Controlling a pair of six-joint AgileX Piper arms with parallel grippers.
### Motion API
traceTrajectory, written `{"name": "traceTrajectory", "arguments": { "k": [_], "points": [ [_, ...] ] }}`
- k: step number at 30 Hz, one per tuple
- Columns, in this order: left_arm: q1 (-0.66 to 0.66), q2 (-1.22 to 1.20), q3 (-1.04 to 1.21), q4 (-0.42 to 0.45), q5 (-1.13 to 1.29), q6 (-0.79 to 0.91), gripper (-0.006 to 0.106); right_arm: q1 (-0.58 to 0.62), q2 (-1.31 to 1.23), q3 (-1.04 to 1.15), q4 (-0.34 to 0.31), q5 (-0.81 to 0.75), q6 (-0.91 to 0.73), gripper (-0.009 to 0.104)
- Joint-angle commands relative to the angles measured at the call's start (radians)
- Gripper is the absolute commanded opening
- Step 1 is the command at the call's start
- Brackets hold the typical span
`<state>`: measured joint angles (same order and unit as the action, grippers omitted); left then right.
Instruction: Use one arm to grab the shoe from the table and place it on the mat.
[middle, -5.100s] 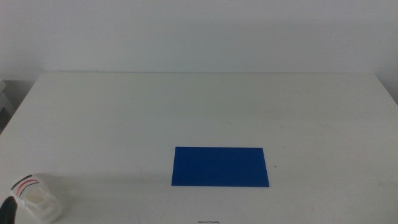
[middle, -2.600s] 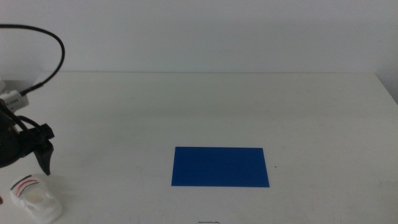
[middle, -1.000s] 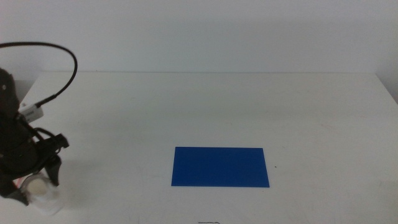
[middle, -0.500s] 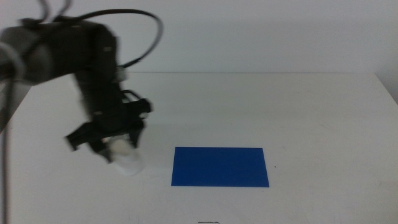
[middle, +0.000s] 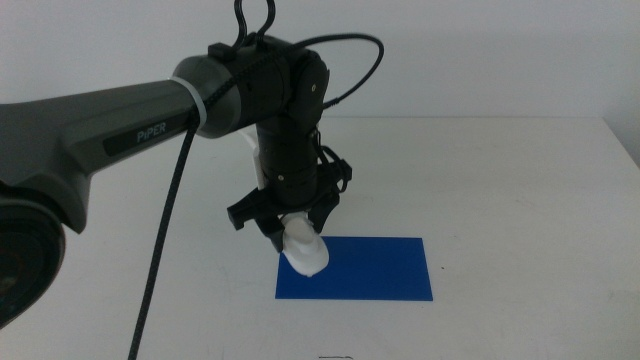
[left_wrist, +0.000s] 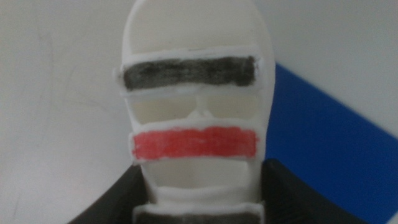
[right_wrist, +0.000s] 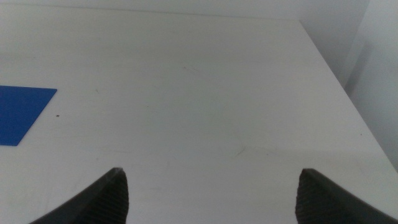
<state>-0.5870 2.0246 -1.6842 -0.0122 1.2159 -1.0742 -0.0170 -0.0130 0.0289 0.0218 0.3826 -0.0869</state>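
The left arm (middle: 130, 120), dark grey with "PIPER" lettering, reaches in from the left over the white table (middle: 500, 180). My left gripper (middle: 295, 228) is shut on the white shoe (middle: 304, 251) and holds it over the left end of the dark blue mat (middle: 370, 270). In the left wrist view the shoe (left_wrist: 194, 124) fills the middle, with its dark and red straps facing the camera, held between the two jaws; the mat (left_wrist: 336, 143) lies beneath and beside it. My right gripper (right_wrist: 211, 199) is open and empty over bare table, out of the middle view.
The mat's corner (right_wrist: 22, 112) shows in the right wrist view, with the table's edge (right_wrist: 336, 81) beyond. A black cable (middle: 165, 250) hangs from the left arm.
My left gripper came in from the left, closed on the shoe near the table's front left corner, lifted it and carried it right to the mat's left end.
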Motion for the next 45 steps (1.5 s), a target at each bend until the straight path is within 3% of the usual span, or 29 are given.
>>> {"name": "traceTrajectory", "arguments": {
  "k": [1,9,20,29,45],
  "points": [
    [-0.009,-0.059,-0.051,0.007,0.089,-0.016,0.008,-0.004,-0.019,-0.019,-0.008,-0.056,-0.012,0.094],
    [-0.009,-0.059,-0.071,0.018,0.090,-0.016,0.008,-0.004,-0.019,-0.019,-0.008,-0.056,-0.012,0.094],
    [-0.009,-0.059,-0.071,0.119,0.090,-0.017,0.007,-0.004,-0.019,-0.019,-0.008,-0.056,-0.012,0.094],
    [-0.040,-0.034,-0.083,-0.005,0.024,-0.087,0.007,-0.004,-0.019,-0.019,-0.008,-0.056,-0.012,0.094],
    [-0.124,0.135,-0.282,-0.030,0.057,-0.267,0.007,-0.004,-0.019,-0.019,-0.008,-0.056,-0.012,0.094]
  ]
}}
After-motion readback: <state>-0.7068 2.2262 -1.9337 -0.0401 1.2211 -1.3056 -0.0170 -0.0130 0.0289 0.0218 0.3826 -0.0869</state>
